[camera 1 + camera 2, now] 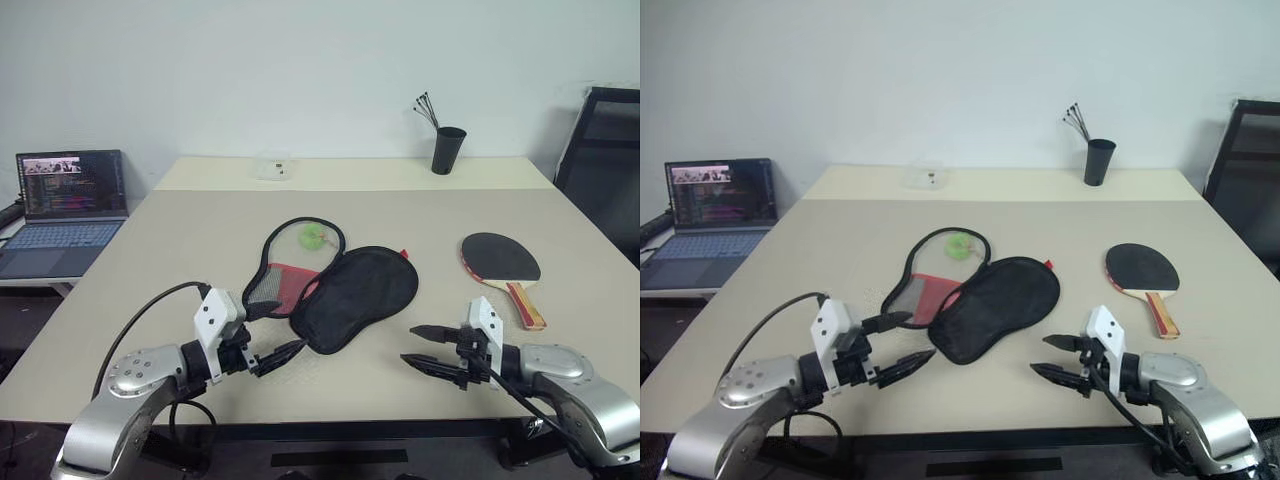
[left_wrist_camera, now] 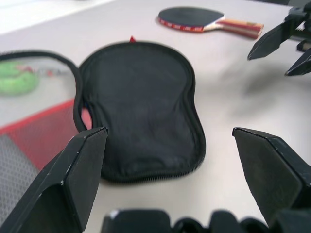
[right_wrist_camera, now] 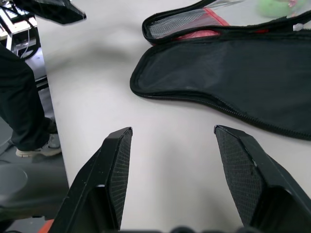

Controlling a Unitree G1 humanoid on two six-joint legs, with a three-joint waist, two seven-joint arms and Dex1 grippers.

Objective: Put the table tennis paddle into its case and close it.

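The case lies unzipped and spread flat in the middle of the table. Its black half is on the right, and its mesh-and-red half on the left carries a green fuzzy ball. To the right lies the table tennis paddle, black face up, with its handle pointing toward the front edge. My left gripper hovers open at the case's near end, touching nothing. My right gripper is open and empty above the bare table, between the case and the paddle. The left wrist view looks along the black half.
A laptop sits on a low side table at the left. A black cup of pens and a small clear box stand near the far edge. A black chair is at the right. A person's leg shows beside the table.
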